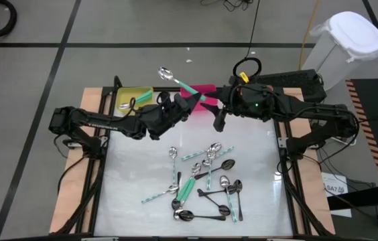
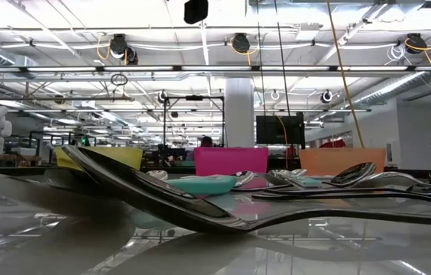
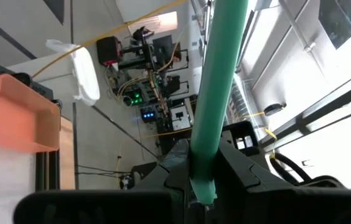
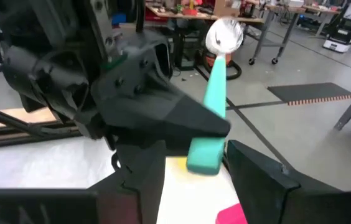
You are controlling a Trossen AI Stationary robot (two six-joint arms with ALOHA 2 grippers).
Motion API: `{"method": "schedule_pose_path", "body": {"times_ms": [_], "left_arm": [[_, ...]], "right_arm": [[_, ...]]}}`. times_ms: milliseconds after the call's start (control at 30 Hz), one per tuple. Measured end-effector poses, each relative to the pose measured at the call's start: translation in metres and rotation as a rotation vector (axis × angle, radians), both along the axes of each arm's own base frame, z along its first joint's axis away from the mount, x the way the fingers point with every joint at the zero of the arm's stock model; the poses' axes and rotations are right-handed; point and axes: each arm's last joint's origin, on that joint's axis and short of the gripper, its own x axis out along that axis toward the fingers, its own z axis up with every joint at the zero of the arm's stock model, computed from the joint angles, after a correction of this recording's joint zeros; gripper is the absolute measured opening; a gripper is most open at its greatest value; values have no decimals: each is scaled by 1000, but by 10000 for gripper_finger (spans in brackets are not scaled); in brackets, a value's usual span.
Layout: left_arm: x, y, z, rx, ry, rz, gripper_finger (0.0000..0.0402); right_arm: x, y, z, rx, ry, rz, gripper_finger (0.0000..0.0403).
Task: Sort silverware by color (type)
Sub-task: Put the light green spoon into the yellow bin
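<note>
Handover is what you are looking at: a teal-handled spoon (image 1: pixel 179 84) is held in the air above the back edge of the worktop (image 1: pixel 129 181), between the 2 arms. Your left gripper (image 1: pixel 183 106) has its jaws clenched on the butt end of the handle, and the long axis rises from there away toward the back, bowl uppermost and farthest from the arm. In the left wrist view the green handle (image 3: pixel 216 93) runs straight out from between the fingers.

Your right gripper (image 1: pixel 218 117) sits just beside the left one, jaws released and holding nothing. From its wrist view the handle's square end (image 4: pixel 205 155) hangs close in front of the gap between its fingers, with the spoon bowl (image 4: pixel 224 34) pointing away. So the relation to mind is this: the free stretch of handle lies above and beyond the left jaws, and the right jaws are low, near the butt. I judge the right arm can stay lined up roughly along the handle rather than across it.

Other spoons (image 1: pixel 206 184) lie scattered on the worktop toward the front. Behind the arms stand the yellow bin (image 1: pixel 135 97), pink bin (image 2: pixel 231 160) and orange bin (image 2: pixel 341 159).
</note>
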Motion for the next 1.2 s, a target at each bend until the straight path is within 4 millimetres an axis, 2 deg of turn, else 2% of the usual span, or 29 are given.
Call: {"method": "schedule_pose_path", "body": {"times_ms": [233,533,700,800,1067,1200], "left_arm": [[0,0,0,-1,-1,-1,43],[0,0,0,-1,0,0,43],[0,0,0,-1,0,-1,44],[0,0,0,0,0,-5,79],[0,-3,0,38,26,-12,210],[1,-9,-1,55,42,-52,251]], "right_arm": [[9,-1,-6,3,8,-3,159],[9,-1,-6,16,0,-23,79],[9,-1,-6,17,2,-20,74],[9,-1,-6,19,2,-14,74],[-3,-2,3,25,-32,-39,74],[-11,-3,9,30,-49,-48,74]]}}
